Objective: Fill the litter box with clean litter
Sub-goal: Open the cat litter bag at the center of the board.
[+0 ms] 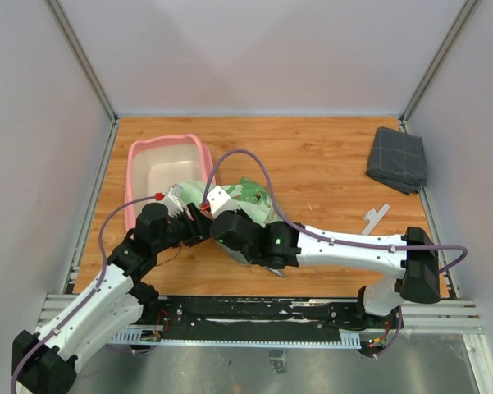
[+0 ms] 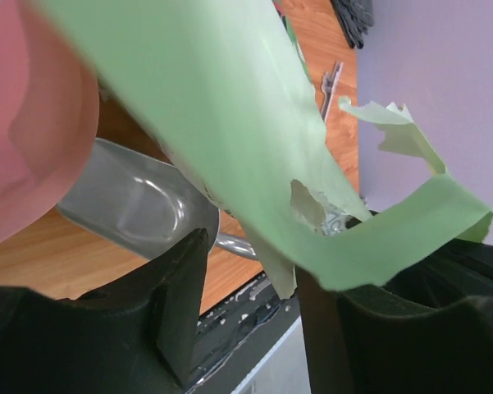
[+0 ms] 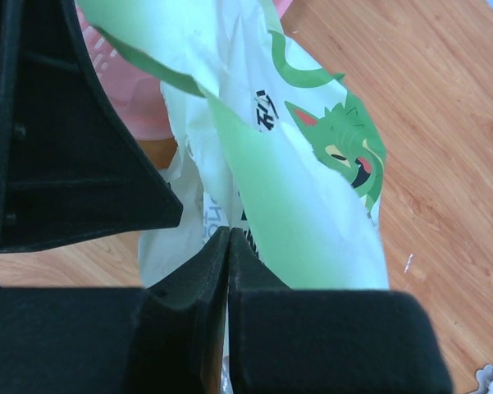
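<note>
Evidently the bag (image 1: 250,193) is being readied beside the box (image 1: 139,176), left on the table (image 1: 328,164): pinched by the clenched right claw (image 3: 228,246), straddled by the parted left claw (image 2: 254,275). Next, tipping it over the box is called for.

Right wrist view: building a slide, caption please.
Shut right gripper meets the green cat-printed bag, pink litter box behind.

Wooden tabletop (image 1: 328,164) between pale lilac walls (image 1: 262,49), aluminium frame posts (image 1: 82,57) at corners.
</note>
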You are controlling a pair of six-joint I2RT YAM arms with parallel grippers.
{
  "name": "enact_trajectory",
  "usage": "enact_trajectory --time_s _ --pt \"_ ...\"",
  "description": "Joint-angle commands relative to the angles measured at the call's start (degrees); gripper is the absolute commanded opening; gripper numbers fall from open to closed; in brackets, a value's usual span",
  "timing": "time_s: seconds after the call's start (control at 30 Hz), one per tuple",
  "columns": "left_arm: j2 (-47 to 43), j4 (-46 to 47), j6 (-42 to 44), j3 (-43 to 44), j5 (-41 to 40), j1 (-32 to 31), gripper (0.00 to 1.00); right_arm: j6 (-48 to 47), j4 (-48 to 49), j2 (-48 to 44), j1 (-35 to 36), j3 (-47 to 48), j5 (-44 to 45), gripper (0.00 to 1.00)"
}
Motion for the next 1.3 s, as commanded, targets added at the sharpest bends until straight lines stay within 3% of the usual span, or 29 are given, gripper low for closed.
enact_trajectory --time_s 0.0,0.03,0.1,0.17,0.6,0.67,0.77,0.87,1.17,1.27 --pt "-1.83 -1.87 2.14 2.32 -3.92 -0.53 0.51 2.22 0.13 -0.80 -0.68 -1.67 -1.14 0.09" --pt "-1.82 -2.46 2.57 2.66 -4.36 -0.53 0.51 2.34 0.11 -0.64 -0.52 -1.77 -1.29 0.20" --pt "-1.39 -2.86 2.86 2.85 -4.41 -0.54 0.50 2.34 0.12 0.01 -0.10 -1.51 -0.83 0.31" --pt "-0.91 -2.87 2.85 2.82 -4.17 -0.53 0.48 2.28 -0.01 1.08 0.42 -1.01 0.04 0.36" --pt "-0.54 -2.87 3.45 1.87 -5.16 -0.53 0.35 4.57 -0.03 5.84 2.07 0.76 -0.23 0.44" --pt "-0.41 -2.88 3.45 1.90 -5.14 -0.53 0.34 4.46 0.04 6.59 2.07 0.82 0.82 0.39" --pt "-0.28 -3.11 3.98 2.18 -5.49 -0.53 0.33 3.02 -0.68 6.58 2.01 1.18 4.15 0.15" --pt "0.26 -4.60 5.10 2.75 -6.52 -0.53 0.33 0.25 -1.78 3.97 1.91 1.75 8.58 0.02" --pt "-0.42 -5.26 4.92 2.32 -6.94 -0.54 0.31 -6.05 0.02 -1.81 -0.22 -0.73 14.04 0.01" --pt "-0.01 -4.17 4.12 4.40 -5.54 -0.53 0.39 -7.25 0.71 -1.72 -0.28 -0.34 15.15 0.01"
